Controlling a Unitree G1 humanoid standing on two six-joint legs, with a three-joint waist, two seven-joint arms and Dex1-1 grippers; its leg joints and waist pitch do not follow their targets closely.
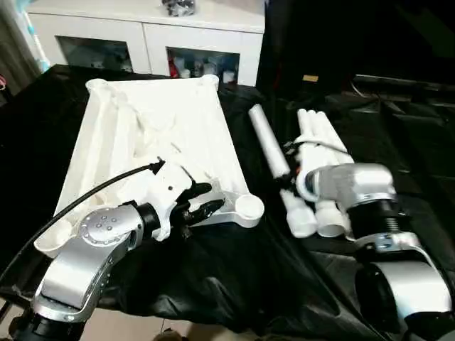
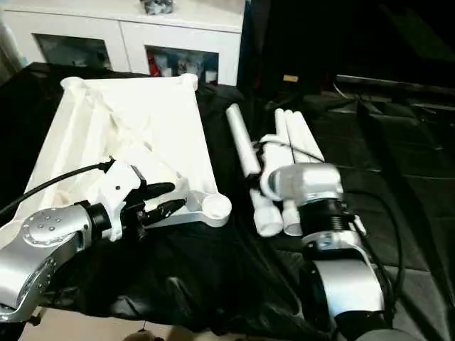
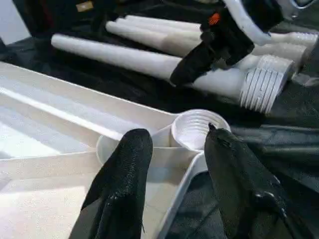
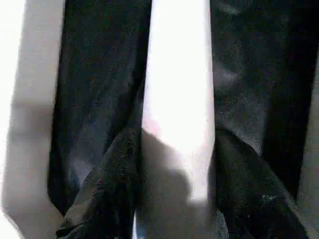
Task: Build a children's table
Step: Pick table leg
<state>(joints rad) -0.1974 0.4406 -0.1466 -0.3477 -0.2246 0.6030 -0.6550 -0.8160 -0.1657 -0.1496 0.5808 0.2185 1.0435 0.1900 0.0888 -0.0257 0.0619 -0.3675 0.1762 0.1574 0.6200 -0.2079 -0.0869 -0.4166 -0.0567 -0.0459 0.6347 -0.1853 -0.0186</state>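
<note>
Right gripper reaches forward and down from its bent silver forearm, its 2 black fingers set on either side of 1 white tapered leg and touching it, beside 3 more legs lying together on the black cloth. Left gripper stretches low from the left over the near corner of the upside-down white tabletop, its fingers parted on either side of the rim by the round threaded corner socket. Behind the tabletop stands a white cabinet with glass doors.
</note>
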